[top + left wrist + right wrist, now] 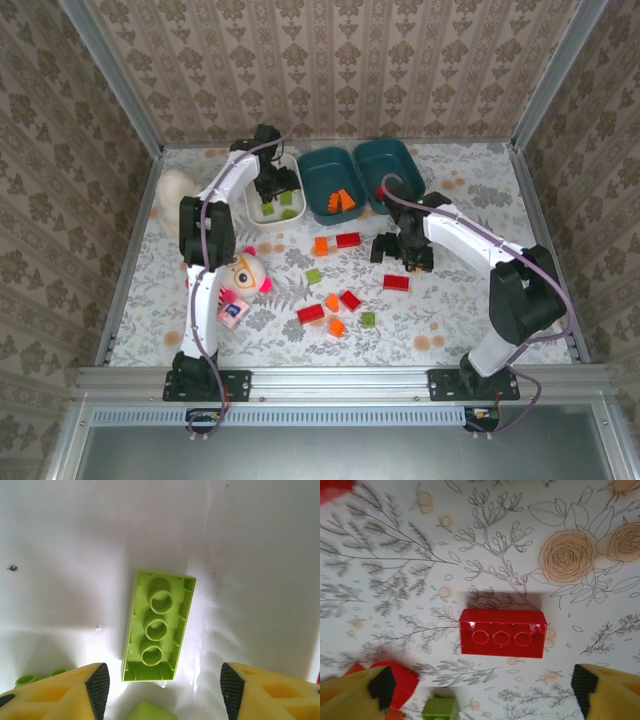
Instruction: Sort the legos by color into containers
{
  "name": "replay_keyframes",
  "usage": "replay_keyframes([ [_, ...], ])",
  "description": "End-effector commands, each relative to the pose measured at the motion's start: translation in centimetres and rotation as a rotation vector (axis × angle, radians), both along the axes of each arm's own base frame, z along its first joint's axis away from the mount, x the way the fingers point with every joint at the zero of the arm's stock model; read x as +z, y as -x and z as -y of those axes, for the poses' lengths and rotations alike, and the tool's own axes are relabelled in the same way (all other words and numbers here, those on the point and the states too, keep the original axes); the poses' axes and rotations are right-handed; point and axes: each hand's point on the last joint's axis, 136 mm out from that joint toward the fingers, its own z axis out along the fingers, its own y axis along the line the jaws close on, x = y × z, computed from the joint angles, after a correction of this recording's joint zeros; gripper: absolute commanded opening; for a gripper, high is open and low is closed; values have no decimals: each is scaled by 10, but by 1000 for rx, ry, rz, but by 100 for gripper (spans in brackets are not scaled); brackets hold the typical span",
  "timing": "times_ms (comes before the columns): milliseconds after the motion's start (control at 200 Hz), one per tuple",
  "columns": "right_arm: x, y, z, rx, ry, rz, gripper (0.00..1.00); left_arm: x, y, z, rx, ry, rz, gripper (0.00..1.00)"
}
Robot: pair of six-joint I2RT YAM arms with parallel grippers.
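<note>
Flower-patterned surface [440,310], sorting partly done: greens [285,200] in the white tray [272,222], oranges [343,200] in a teal tray [322,172], roughly ten legos [350,300] loose. My left hand [164,686] gapes wide over an upturned light-green brick [157,625]; my right hand [481,689], even wider, hovers above a glossy red brick [502,639].

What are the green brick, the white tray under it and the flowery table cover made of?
Green brick: glossy moulded plastic, hollow tubes showing. White tray: smooth plastic, with bright reflections. Table cover: flat printed sheet, perhaps paper or vinyl.
</note>
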Motion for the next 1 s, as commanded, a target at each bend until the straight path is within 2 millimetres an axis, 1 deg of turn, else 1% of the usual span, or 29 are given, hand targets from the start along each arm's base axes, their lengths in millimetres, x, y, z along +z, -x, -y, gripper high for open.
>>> replay_keyframes([
  [0, -20, 8, 7, -29, 28, -32, 98, 50, 3, -1, 5, 24, 68, 66],
  [80, -33, 14, 8, -36, 30, -60, 100, 72, 5, 0, 9, 36, 109, 67],
  [155, -44, 15, 6, -35, 25, -72, 100, 93, 10, 1, 10, 53, 155, 70],
  [235, -53, 15, 4, -28, 30, -82, 100, 116, 18, 4, 4, 74, 204, 71],
  [330, -60, 13, 1, -21, 32, -85, 100, 133, 33, 6, -12, 86, 240, 71],
  [435, -65, 11, 1, -30, 44, -87, 96, 140, 53, 7, -19, 97, 246, 71],
  [540, -71, 12, 3, -45, 57, -91, 86, 148, 70, 7, -22, 112, 264, 70],
  [665, -74, 13, 5, -56, 72, -94, 73, 150, 91, 10, -33, 118, 272, 70],
  [755, -67, 11, 6, -61, 72, -75, 64, 151, 107, 12, -50, 114, 280, 70],
  [830, -52, 8, 7, -73, 68, -40, 58, 152, 121, 17, -76, 112, 289, 69],
  [875, -37, 3, 7, -81, 62, 0, 56, 147, 128, 16, -81, 110, 285, 69],
  [885, -33, 2, 8, -84, 63, 9, 56, 147, 136, 26, -112, 115, 287, 69],
  [890, -31, 1, 8, -85, 62, 15, 56, 147, 138, 27, -117, 115, 288, 69],
  [940, -9, -9, 10, -96, 58, 73, 55, 145, 150, 34, -155, 118, 296, 69],
  [995, 18, -25, 12, -120, 43, 141, 55, 135, 167, 40, -202, 106, 290, 69],
])
